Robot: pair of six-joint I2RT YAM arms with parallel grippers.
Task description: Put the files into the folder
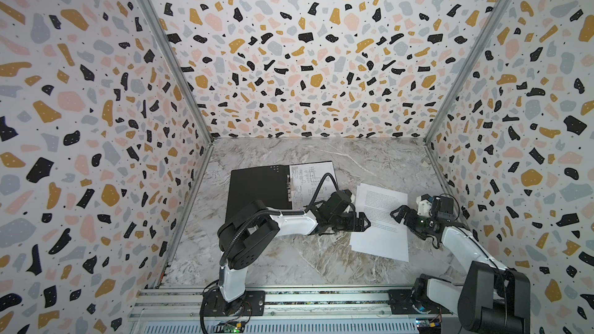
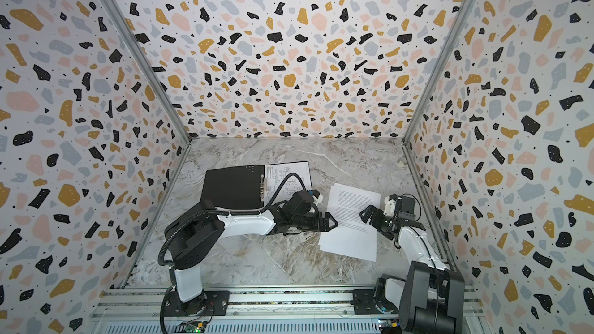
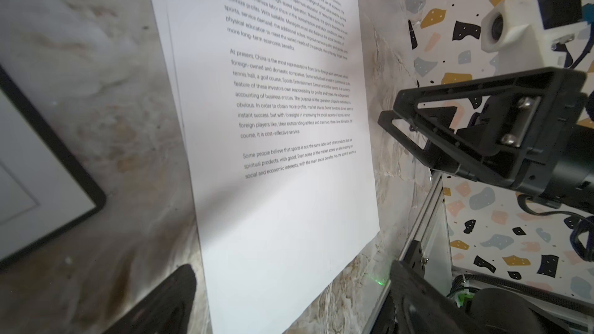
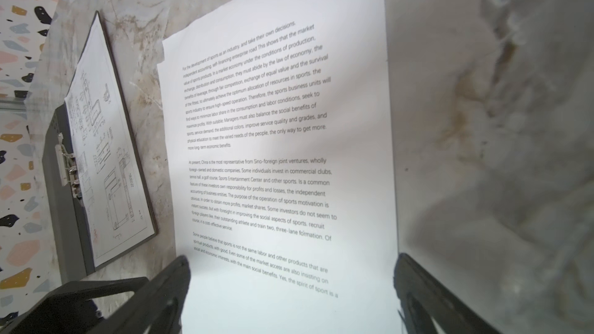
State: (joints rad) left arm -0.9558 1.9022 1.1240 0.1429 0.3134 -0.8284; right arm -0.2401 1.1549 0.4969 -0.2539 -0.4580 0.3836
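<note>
Bottom edge of both top views: the aluminium rail (image 1: 321, 300) that carried your two arm bases.

Lower half: the marbled worktop (image 1: 289, 258).

Right of centre: the text sheet (image 1: 379, 239), one of your files, lay flat on the worktop. It was slightly askew and outside the folder.

At that sheet's left edge: your left tool (image 1: 366, 222) had its fingers spread wide and held nothing.

At the sheet's right side, facing the left tool: your right tool (image 1: 397, 215) was spread just as wide. In its wrist view the fingers (image 4: 167, 290) stood either side of the sheet without pinching it. You could not tell whether either tool touched the paper.

Centre, farther back: the folder (image 1: 257, 187) lay open with its black inside up. The diagram sheet (image 1: 303, 176) lay on its right leaf, one edge by the metal clip (image 4: 69, 168).

Upper frame: the terrazzo-patterned walls (image 1: 321, 59).
</note>
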